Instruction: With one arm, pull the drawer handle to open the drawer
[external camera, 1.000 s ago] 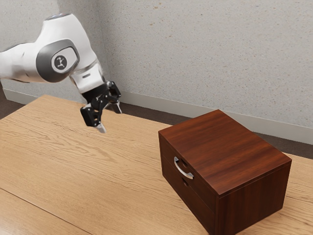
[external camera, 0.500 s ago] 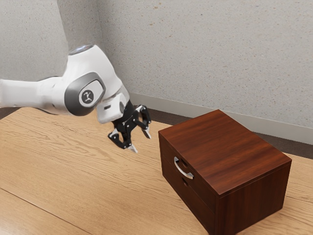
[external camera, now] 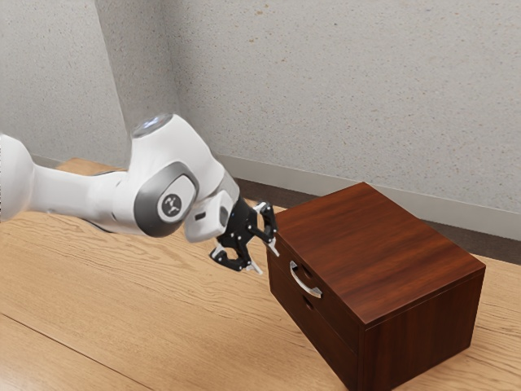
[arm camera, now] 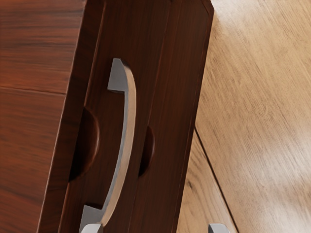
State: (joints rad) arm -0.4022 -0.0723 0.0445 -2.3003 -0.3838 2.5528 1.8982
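Note:
A dark wooden drawer cabinet (external camera: pixel 378 277) stands on the table at the exterior view's right. Its upper drawer front (external camera: pixel 305 277) carries a curved silver handle (external camera: pixel 304 281) and sits flush with the cabinet. My black gripper (external camera: pixel 264 248) hovers just off the cabinet's front corner, to the exterior view's left of the handle, with its fingers spread open and nothing between them. In the wrist view the handle (arm camera: pixel 124 141) arches across the drawer front (arm camera: pixel 155 97), close ahead of my hand, and my two fingertips (arm camera: pixel 91 227) peek in at the lower edge.
The light wooden table (external camera: pixel 106 301) stretches wide in front of the cabinet. A lower drawer front (external camera: pixel 313 322) lies beneath the handled one. A speckled wall (external camera: pixel 342 90) rises behind the table.
My arm has swung toward the exterior view's right and downward, bringing the gripper from mid-table to the cabinet's front. The drawer has not moved.

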